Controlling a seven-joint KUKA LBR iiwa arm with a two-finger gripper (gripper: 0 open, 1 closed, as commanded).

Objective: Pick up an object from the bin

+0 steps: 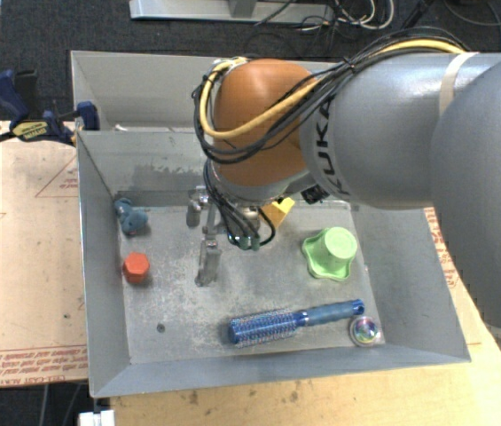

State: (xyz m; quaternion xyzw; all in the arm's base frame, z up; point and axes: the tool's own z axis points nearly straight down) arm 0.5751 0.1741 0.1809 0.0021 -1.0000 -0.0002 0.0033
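Hairbrush point(290, 322) in blue plastic is lying along the near wall of the bin point(99, 264), with a small shiny ball point(365, 330) sitting just beside its handle end. Farther in, a green cup-like piece point(330, 254) is resting at the right and a short orange cylinder point(136, 267) at the left. Between them the gripper point(202, 251) is hanging over bare floor, its fingers standing apart and gripping nothing, touching none of the loose things. Beyond it a blue-grey lump point(131, 217) is sitting at the left, and a yellow piece point(278, 208) is peeking out under the arm point(392, 122).
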